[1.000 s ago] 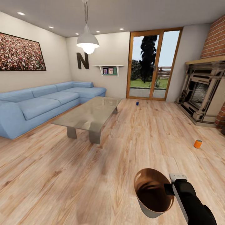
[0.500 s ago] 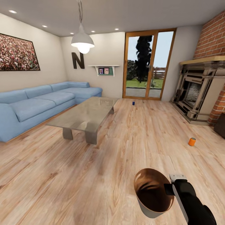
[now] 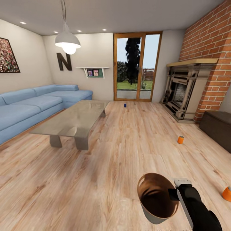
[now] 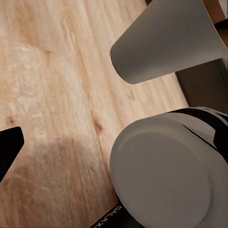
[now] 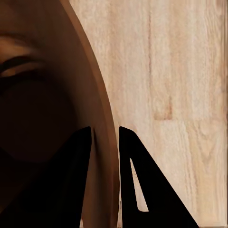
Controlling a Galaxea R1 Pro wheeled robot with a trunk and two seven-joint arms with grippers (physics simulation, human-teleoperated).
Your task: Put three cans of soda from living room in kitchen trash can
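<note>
Right gripper (image 5: 105, 142) astride trash can (image 3: 150, 211) rim.

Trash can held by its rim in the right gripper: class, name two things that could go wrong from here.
1. The right gripper pinches only the trash can wall at its rim, so the can might slip or tilt.
2. Three soda cans lie apart on the floor; the base might knock one.
</note>
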